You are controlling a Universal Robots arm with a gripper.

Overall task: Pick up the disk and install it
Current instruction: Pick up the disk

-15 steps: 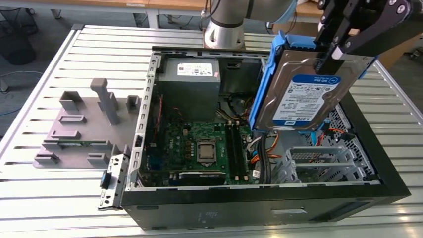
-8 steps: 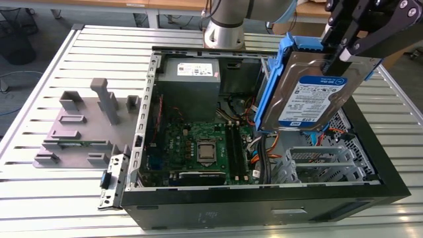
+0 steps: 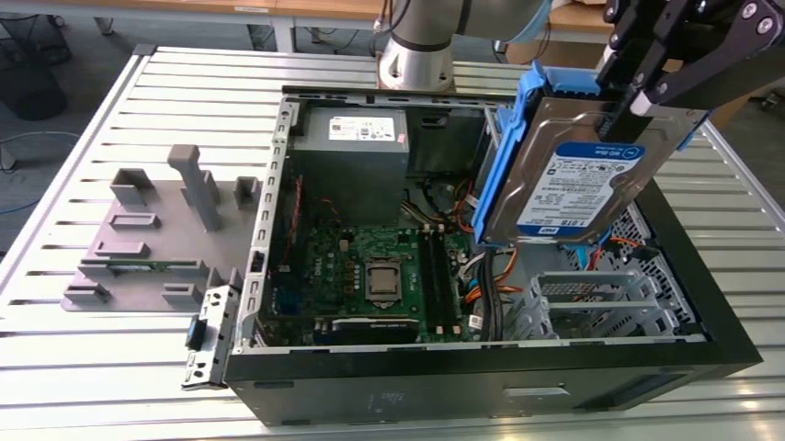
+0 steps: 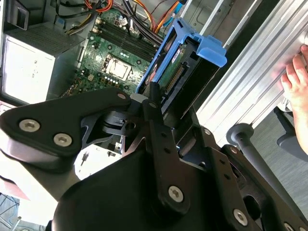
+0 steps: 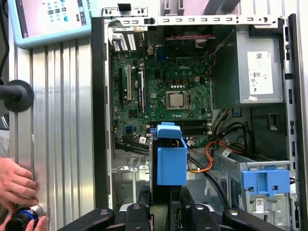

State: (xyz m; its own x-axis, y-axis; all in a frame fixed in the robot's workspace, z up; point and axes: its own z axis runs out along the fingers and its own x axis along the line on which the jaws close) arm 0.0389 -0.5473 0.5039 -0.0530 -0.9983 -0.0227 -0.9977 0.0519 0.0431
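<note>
The disk [image 3: 576, 179] — a flat silver-grey metal drive with a white-and-blue label, framed by a blue plastic bracket — hangs tilted above the open black computer case [image 3: 491, 372], clamped at its upper edge between the fingers of the black gripper [image 3: 628, 115]. Beneath it inside the case lie the green motherboard [image 3: 368, 276] and the grey power supply box [image 3: 353, 138]. The case stands on a slatted silver metal table [image 3: 184, 101], and in the first wrist view a person's hand [image 5: 17, 183] sits at the table's edge.
</note>
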